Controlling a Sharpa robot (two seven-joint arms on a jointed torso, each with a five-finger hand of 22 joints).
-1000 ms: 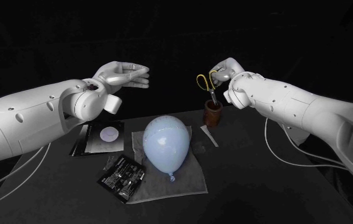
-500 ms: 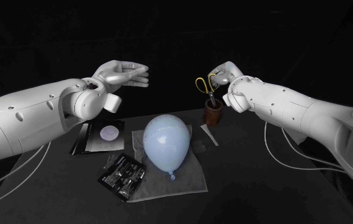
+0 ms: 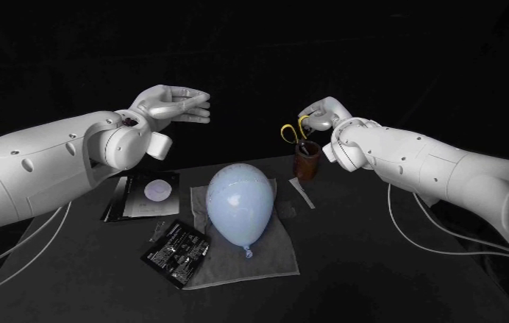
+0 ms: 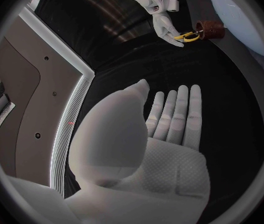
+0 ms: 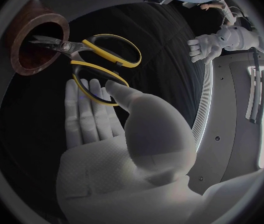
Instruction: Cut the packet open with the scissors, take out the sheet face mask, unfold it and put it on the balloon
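The yellow-handled scissors (image 3: 290, 132) stand with their blades in a brown cup (image 3: 307, 164) at the back of the table. My right hand (image 3: 324, 112) is opening at their handles. In the right wrist view my thumb sits in one loop of the scissors (image 5: 101, 59) and the blades point into the cup (image 5: 32, 42). A black packet (image 3: 176, 252) lies at the front left. The pale blue balloon (image 3: 240, 201) rests on a grey cloth (image 3: 265, 257). My left hand (image 3: 170, 106) hangs raised at the back left, fingers apart and holding nothing (image 4: 163, 134).
A dark card with a white disc (image 3: 148, 193) lies left of the balloon. A thin white strip (image 3: 302, 194) lies between the cloth and the cup. The table right of the cup is bare black surface.
My right hand has sunk a little and the scissors have gone down with it, blades deeper into the cup. The left hand has barely moved.
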